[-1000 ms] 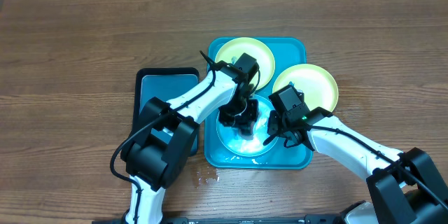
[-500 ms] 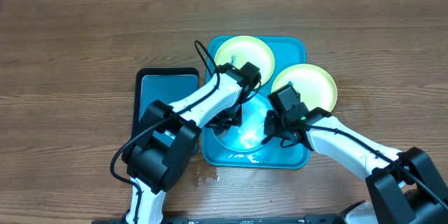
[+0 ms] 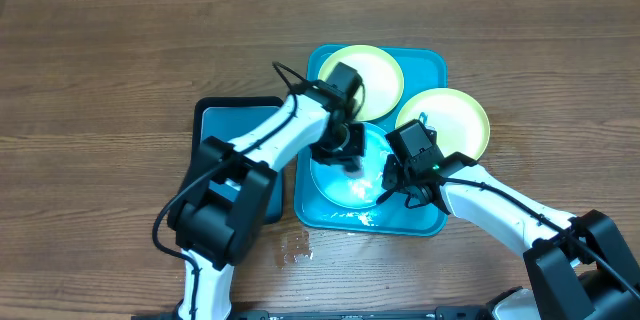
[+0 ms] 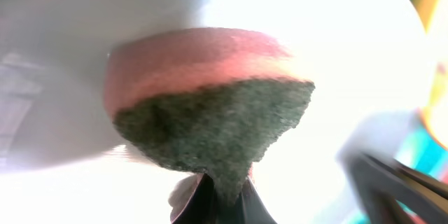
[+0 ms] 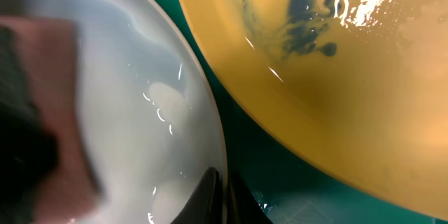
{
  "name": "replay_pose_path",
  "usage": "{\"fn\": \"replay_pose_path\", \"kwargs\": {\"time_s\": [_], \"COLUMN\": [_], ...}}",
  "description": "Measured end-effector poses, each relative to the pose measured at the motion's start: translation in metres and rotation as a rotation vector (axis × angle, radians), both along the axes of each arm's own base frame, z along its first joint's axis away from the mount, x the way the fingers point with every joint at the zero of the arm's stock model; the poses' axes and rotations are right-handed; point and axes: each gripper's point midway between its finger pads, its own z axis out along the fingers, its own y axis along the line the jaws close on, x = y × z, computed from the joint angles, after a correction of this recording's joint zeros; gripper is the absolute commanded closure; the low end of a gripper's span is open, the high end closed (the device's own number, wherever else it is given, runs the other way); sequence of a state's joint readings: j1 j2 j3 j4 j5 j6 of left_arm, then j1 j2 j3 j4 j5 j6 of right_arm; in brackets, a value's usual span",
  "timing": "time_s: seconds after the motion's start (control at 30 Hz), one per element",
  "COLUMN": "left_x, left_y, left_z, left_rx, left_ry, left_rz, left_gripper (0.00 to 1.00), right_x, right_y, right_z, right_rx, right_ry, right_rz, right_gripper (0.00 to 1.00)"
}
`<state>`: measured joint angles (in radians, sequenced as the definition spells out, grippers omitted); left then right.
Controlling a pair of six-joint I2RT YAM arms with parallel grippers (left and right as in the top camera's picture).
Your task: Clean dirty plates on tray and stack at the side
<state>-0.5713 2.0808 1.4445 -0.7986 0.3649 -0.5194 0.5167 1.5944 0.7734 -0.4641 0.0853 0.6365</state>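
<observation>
The turquoise tray (image 3: 430, 222) holds a white plate (image 3: 350, 188) at its middle. My left gripper (image 3: 338, 150) is shut on a pink sponge (image 4: 210, 98) with a dark green scouring face, pressed on that plate (image 4: 336, 56). My right gripper (image 3: 388, 182) is shut on the plate's right rim (image 5: 213, 147), with one finger on each side. A lime-rimmed plate (image 3: 375, 78) lies at the tray's far end. Another (image 3: 445, 120) leans over the right edge; it shows dark teal smears in the right wrist view (image 5: 301, 21).
A smaller black-rimmed grey-blue tray (image 3: 225, 120) lies left of the turquoise tray, partly under my left arm. A small wet patch (image 3: 297, 248) is on the wooden table in front of the tray. The sponge shows as a pink blur in the right wrist view (image 5: 63, 98).
My left gripper swept the sponge from the plate's middle to its left side and back to its middle. The tray slid slightly right. My right gripper kept its hold on the rim.
</observation>
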Motion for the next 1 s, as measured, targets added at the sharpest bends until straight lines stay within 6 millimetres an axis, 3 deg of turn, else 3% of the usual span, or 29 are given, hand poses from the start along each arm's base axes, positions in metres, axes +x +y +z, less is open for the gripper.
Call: {"fn": "replay_pose_path", "kwargs": {"time_s": [0.1, 0.23, 0.43, 0.6, 0.87, 1.0], "left_x": [-0.02, -0.029, -0.034, -0.024, -0.01, -0.003], "left_y": [-0.025, -0.028, 0.017, 0.084, 0.109, 0.121], "left_z": [0.002, -0.001, -0.007, -0.007, 0.007, 0.033], "left_rx": [-0.057, -0.023, 0.182, 0.442, 0.604, 0.621], "left_ry": [0.036, 0.046, 0.114, 0.085, -0.01, -0.062], "left_rz": [-0.062, -0.059, 0.075, 0.164, 0.216, 0.263], "left_gripper": [0.96, 0.96, 0.96, 0.96, 0.96, 0.96], "right_x": [0.0, 0.0, 0.0, 0.0, -0.004, -0.006], "right_y": [0.0, 0.0, 0.001, 0.001, 0.014, 0.01], "right_z": [0.0, 0.0, 0.0, 0.0, 0.001, 0.0], "right_rx": [-0.001, 0.0, 0.004, 0.007, 0.054, 0.035], "right_ry": [0.0, 0.001, 0.0, 0.002, 0.016, 0.02], "right_rz": [0.0, -0.003, 0.0, 0.0, 0.031, 0.023], "right_gripper": [0.96, 0.96, 0.96, 0.96, 0.96, 0.96]}}
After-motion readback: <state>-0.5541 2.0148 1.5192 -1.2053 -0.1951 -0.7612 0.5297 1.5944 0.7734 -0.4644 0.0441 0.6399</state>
